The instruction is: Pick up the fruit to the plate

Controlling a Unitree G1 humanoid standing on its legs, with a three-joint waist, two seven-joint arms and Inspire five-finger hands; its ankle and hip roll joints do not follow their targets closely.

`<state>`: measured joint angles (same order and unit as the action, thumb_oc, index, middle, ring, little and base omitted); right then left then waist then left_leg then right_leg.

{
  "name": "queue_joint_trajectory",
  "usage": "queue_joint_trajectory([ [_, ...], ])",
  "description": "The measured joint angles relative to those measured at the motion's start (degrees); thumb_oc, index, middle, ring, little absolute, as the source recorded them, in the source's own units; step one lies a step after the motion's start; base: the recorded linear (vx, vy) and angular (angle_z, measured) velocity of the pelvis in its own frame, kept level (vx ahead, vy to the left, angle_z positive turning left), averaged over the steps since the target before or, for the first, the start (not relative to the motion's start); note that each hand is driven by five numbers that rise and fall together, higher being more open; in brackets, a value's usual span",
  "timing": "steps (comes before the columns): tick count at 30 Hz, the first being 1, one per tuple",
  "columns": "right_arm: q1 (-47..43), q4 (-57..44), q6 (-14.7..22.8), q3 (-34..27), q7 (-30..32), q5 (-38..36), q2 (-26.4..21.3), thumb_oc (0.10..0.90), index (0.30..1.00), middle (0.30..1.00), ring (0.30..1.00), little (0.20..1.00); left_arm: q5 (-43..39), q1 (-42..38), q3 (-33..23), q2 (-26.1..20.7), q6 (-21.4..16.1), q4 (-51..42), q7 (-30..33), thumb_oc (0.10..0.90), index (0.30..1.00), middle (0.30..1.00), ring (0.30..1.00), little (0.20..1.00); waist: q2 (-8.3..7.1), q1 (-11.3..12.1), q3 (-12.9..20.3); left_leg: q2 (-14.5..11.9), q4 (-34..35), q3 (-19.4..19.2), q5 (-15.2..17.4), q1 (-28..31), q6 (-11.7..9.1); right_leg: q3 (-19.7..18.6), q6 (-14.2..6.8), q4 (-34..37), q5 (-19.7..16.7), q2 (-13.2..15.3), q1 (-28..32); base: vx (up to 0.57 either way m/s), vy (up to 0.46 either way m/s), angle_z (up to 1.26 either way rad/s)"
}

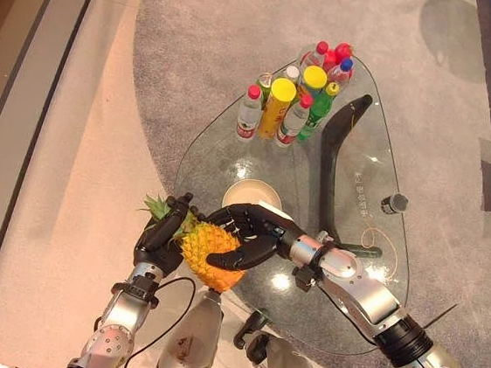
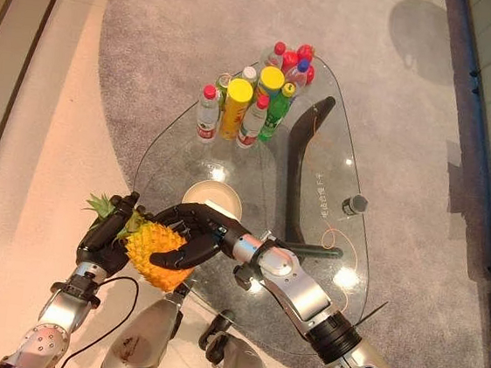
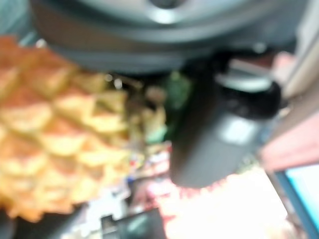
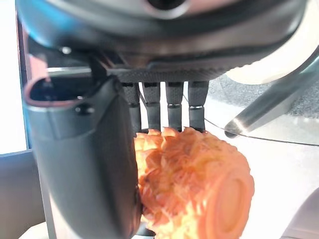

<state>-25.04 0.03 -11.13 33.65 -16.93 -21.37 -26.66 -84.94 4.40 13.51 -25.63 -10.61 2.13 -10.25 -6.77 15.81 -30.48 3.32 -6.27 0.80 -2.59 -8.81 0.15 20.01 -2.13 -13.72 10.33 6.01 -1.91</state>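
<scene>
1. In the left eye view you see the pineapple [image 1: 211, 258] held off the near-left edge of the glass table [image 1: 356, 257], its green crown pointing to the robot's left. Your right hand [image 1: 245, 230] reaches in from the right, fingers and thumb curled round the yellow body. Your left hand [image 1: 159, 238] comes up from below and closes on the crown end. A pale plate [image 1: 251, 193] sits on the glass just beyond the hands, empty as far as it shows. A cluster of bottles [image 1: 294, 97] stands at the table's far end, and a small dark cylinder [image 1: 394, 202] lies near the right edge. The table stands on a grey rug [image 1: 209, 31].

2. In the right eye view you get the same scene: the pineapple [image 2: 157, 252] is gripped between both hands, over the floor just beside the table edge, near the plate [image 2: 212, 200] but not on it. The right hand [image 2: 192, 231] wraps the fruit from the top and far side; the left hand [image 2: 104, 232] clasps the leafy end.

3. In the left wrist view you have the pineapple's scaly skin [image 3: 55, 134] very close beside the left hand's dark thumb [image 3: 214, 139]. It is blurred; you cannot read the fingers from here.

4. In the right wrist view your right hand's fingers [image 4: 159, 107] bend down behind the pineapple [image 4: 194, 184] and the thumb [image 4: 84, 164] presses alongside it, so the hand is clamped on the fruit. The flat cut base faces the camera.
</scene>
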Motion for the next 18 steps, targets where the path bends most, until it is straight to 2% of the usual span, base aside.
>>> queue_joint_trajectory([
  [4,1.0,-0.1,0.6,-0.6,0.5,-0.2,0.8,0.8,0.9,0.9,0.9,0.9,-0.1,0.1,-1.2,0.1,-0.4,0.0,0.0,0.1,0.3,0.3,0.3,0.2,-0.31,0.0,0.2,0.0,0.0,0.0,0.0,0.0,0.0,0.0,0.0,0.0,0.0,0.0,0.0,0.0,0.0,0.0],
  [10,3.5,-0.9,2.7,-2.0,1.5,-3.3,5.8,0.8,0.9,0.9,0.9,0.9,-4.0,-0.3,-3.7,3.0,-2.3,0.0,0.0,0.1,0.3,0.3,0.3,0.2,-0.37,-0.1,0.2,0.0,0.0,0.1,0.0,0.0,0.0,0.0,0.0,0.0,0.0,0.0,0.0,0.0,0.0,0.0],
  [18,3.7,-0.9,3.1,-2.0,2.6,-3.4,6.3,0.8,0.9,0.9,0.9,0.9,-4.3,-0.3,-3.6,3.3,-2.3,0.0,0.0,0.1,0.3,0.3,0.3,0.2,-0.37,-0.2,0.2,0.1,-0.5,0.3,0.2,-0.2,0.2,0.0,-0.1,0.0,-0.1,0.1,0.0,0.0,0.0,0.0],
])
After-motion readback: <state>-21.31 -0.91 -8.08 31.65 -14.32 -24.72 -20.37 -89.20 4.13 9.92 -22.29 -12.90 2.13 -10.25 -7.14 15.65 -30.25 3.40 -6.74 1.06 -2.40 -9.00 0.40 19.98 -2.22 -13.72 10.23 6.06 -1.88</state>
